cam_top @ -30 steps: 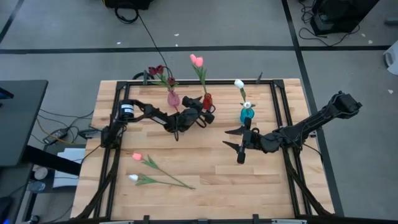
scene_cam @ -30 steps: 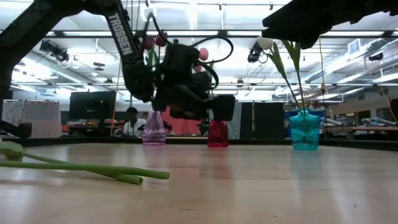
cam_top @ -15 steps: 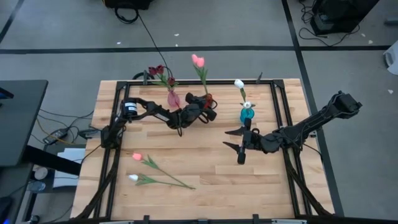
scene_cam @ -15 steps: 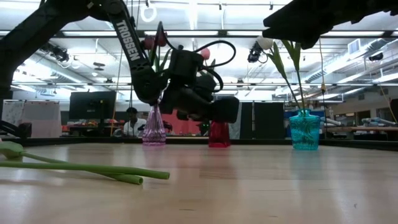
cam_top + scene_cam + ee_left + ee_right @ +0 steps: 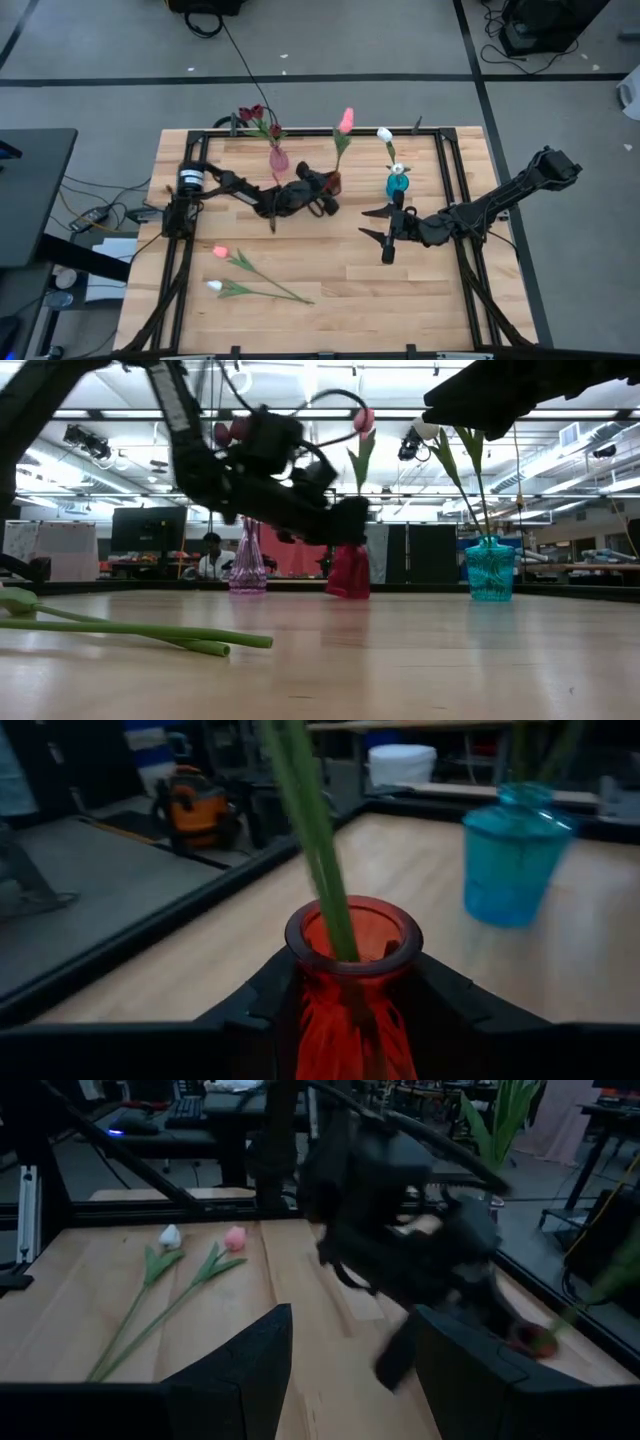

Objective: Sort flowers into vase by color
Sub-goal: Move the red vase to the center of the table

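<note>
A red vase [image 5: 333, 182] with two pink tulips [image 5: 346, 120] stands at the table's middle, with my left gripper [image 5: 327, 190] shut on it. It also shows in the low view as the red vase [image 5: 348, 572]. A pink vase [image 5: 279, 158] holds dark maroon flowers [image 5: 255, 114]. A teal vase [image 5: 397, 184] holds a white tulip [image 5: 384, 134]. One pink tulip [image 5: 220, 251] and one white tulip [image 5: 214, 286] lie flat on the table near its front left. My right gripper [image 5: 385, 226] hangs open over the table's middle right. My left gripper pinches the red vase's neck [image 5: 350, 1005], just under the rim, between its two fingers [image 5: 250, 1015]. The fingers come about level from the table's left side. The vase leans in the hold, as the low view shows, with the tulips' stems [image 5: 315, 840] rising from its mouth. Whether its base rests on the table I cannot tell.
A black frame rail [image 5: 300, 132] runs along the table's far edge behind the vases. Bare wood [image 5: 400, 290] lies at the front right. A person [image 5: 211, 555] sits in the room beyond the table.
My left gripper has shut on the red vase's neck and moved toward the table's near edge. The vase has come toward the near edge and tipped. The pink tulips' heads have swung toward the right.
</note>
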